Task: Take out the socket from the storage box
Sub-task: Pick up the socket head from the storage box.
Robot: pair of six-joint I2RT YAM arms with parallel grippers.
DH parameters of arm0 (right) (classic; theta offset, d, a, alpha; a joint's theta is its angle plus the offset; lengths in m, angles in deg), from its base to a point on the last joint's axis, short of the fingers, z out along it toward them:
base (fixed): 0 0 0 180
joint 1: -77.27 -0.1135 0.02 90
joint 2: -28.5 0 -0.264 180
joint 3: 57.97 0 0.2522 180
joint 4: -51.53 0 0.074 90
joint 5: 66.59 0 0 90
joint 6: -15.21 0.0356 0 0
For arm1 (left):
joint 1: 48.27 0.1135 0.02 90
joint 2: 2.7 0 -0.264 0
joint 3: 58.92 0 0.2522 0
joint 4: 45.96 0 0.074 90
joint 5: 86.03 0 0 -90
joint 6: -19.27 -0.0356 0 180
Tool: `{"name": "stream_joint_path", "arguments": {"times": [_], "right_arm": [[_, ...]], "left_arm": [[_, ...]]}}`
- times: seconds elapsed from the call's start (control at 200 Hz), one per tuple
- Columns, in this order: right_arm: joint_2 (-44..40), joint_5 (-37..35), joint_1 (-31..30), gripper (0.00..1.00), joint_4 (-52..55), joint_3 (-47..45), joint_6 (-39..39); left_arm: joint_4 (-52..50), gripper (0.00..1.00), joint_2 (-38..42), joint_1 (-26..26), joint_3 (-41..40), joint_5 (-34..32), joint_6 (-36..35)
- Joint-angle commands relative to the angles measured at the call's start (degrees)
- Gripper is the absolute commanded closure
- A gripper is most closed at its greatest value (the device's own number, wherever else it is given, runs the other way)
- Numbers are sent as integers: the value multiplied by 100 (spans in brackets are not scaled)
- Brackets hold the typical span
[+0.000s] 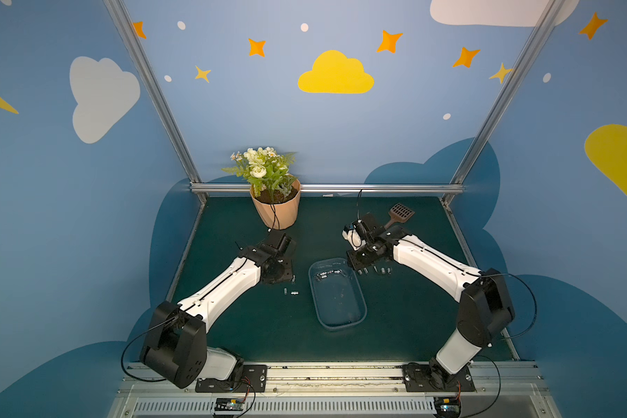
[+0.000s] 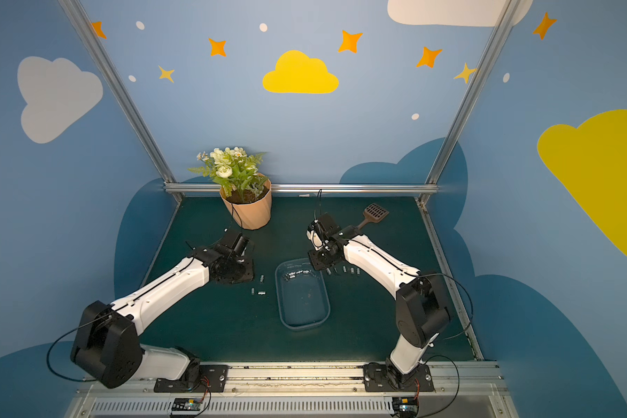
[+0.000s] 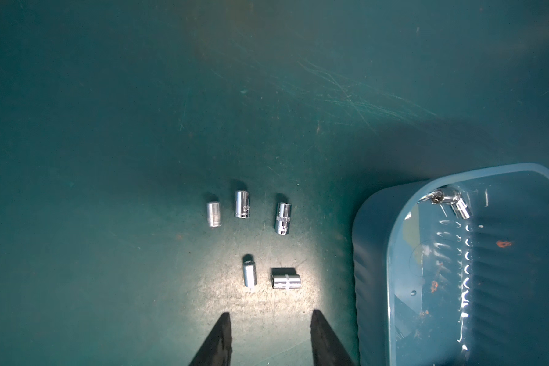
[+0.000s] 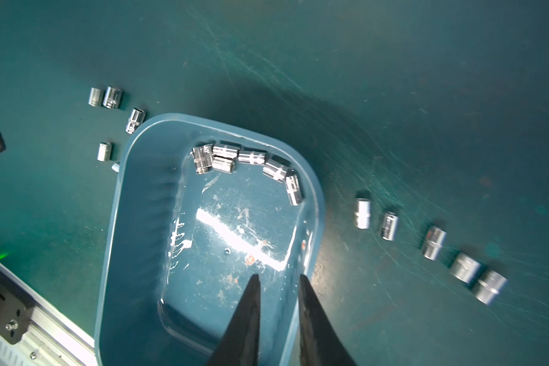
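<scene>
L gripper (image 3: 270, 313): jaws apart, nothing between them. Tips are over bare bench (image 3: 108, 126), pointing at the left socket group (image 3: 248, 275). The group is 5 chrome sockets lying on their sides, 2 near the tips and 3 in a line beyond. It also shows in both top views (image 1: 290, 291) (image 2: 259, 290). It lies to the left of the storage box (image 3: 371, 253), near its wall but apart from it.

R gripper (image 4: 279, 276): jaws only narrowly parted, gap empty, grips nothing. Tips sit over the storage box (image 4: 140, 221) interior; can't tell height above the floor. In both top views the R wrist is by the box's far right corner.

Storage box (image 1: 337, 327) (image 2: 303, 327): translucent bluish tub, upright on the bench (image 1: 250, 325), roughly mid-bench between the 2 arms, long axis running away from the arm bases.

Boxed sockets (image 4: 251, 157): cluster of chrome sockets, all on their sides, curving along the far end wall inside the box (image 1: 326, 274) (image 2: 297, 274). The rest of the box floor is bare apart from scuffs and a few orange specks.

Right socket row (image 4: 434, 242): 5 sockets in a diagonal line on the bench, to the right of the box, spaced apart (image 1: 377, 269) (image 2: 344, 270).

Far side of bench: peach flowerpot (image 1: 276, 211) w/ white flowers at back left, brown slotted scoop (image 1: 400, 213) at back right, behind the R arm.
</scene>
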Motion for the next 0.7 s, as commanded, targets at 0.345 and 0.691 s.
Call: {"name": "stream_joint_path", "arguments": {"times": [0.345,0.691], "right_arm": [[1047,-348,-624,73,-270,646,310],[1902,-411,-856,70,-223,1140,465]], "left_arm": [[142,56,244,27,-293,-46,162],[182,56,253,30,-359,7,193]]}}
